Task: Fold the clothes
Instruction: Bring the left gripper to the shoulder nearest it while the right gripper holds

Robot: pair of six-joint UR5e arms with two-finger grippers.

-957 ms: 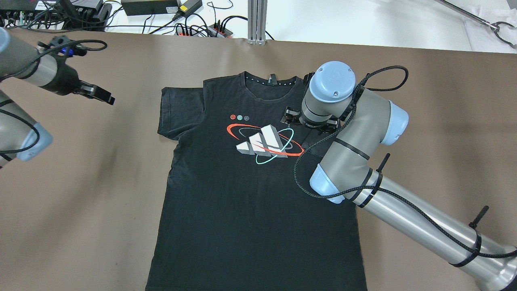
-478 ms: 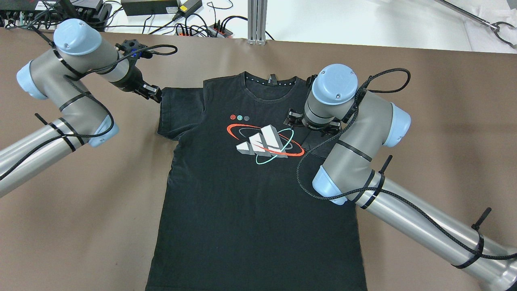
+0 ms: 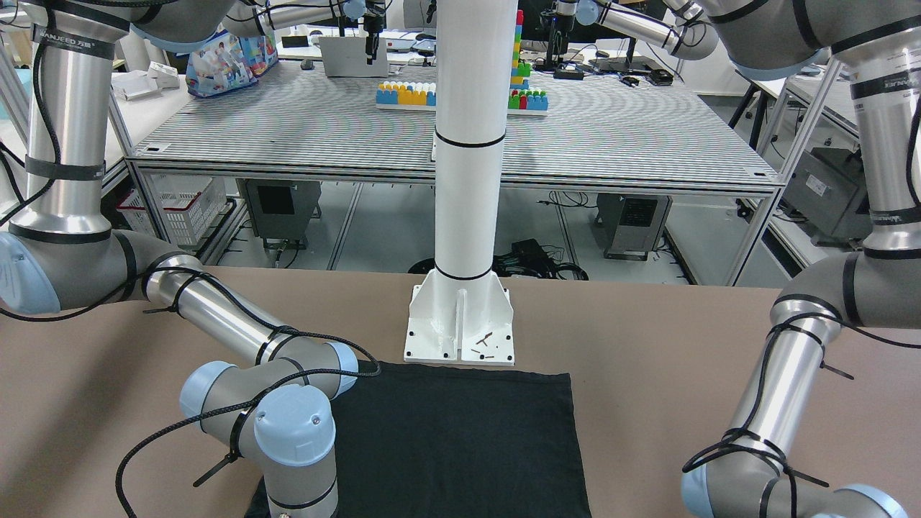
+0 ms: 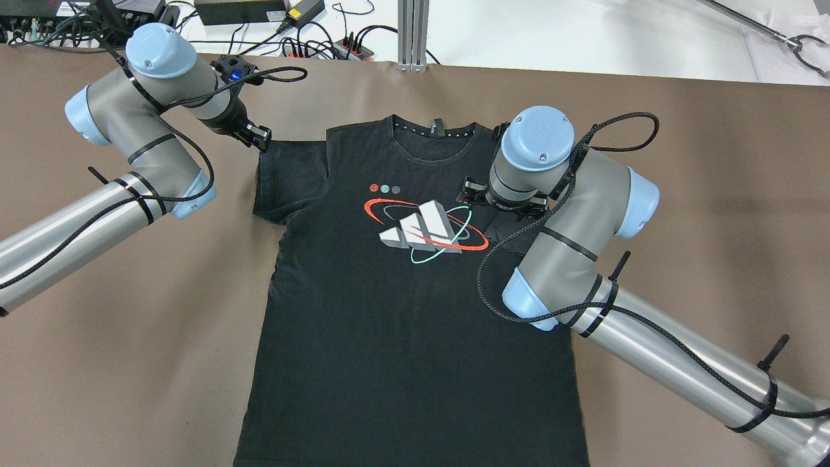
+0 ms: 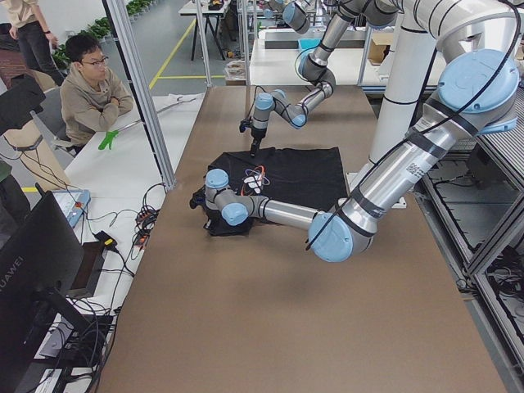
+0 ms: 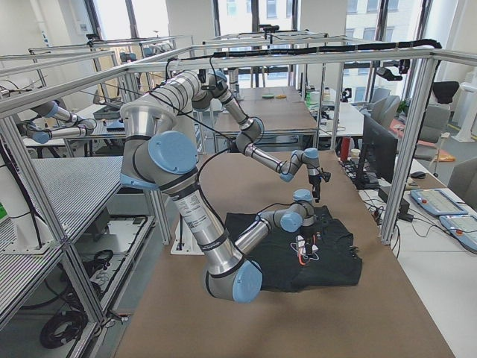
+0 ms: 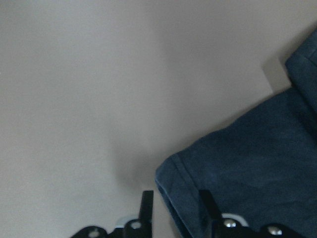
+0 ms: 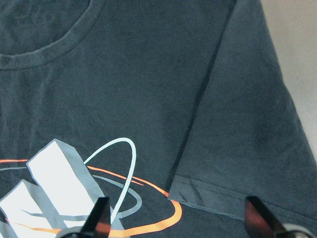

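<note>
A black T-shirt (image 4: 402, 324) with a white, red and teal print lies face up on the brown table (image 4: 713, 162). Its sleeve on my right is folded in over the chest (image 8: 242, 139). My right gripper (image 8: 178, 218) hovers just above that folded sleeve's hem, jaws wide apart and empty. My left gripper (image 4: 258, 137) is at the far outer corner of the other sleeve (image 4: 285, 178). In the left wrist view that gripper (image 7: 176, 203) is open with the sleeve's hem corner (image 7: 237, 173) lying between its fingers. The front-facing view shows only the shirt's plain lower part (image 3: 460, 432).
A white post (image 3: 468, 180) is bolted to the table just beyond the shirt's bottom hem. An aluminium post (image 4: 412, 32), power strips and cables (image 4: 311, 45) lie past the far edge. A person (image 5: 90, 90) sits beyond that edge.
My left arm has swung in from the left edge to the far corner of the flat sleeve. My right arm has barely moved.
</note>
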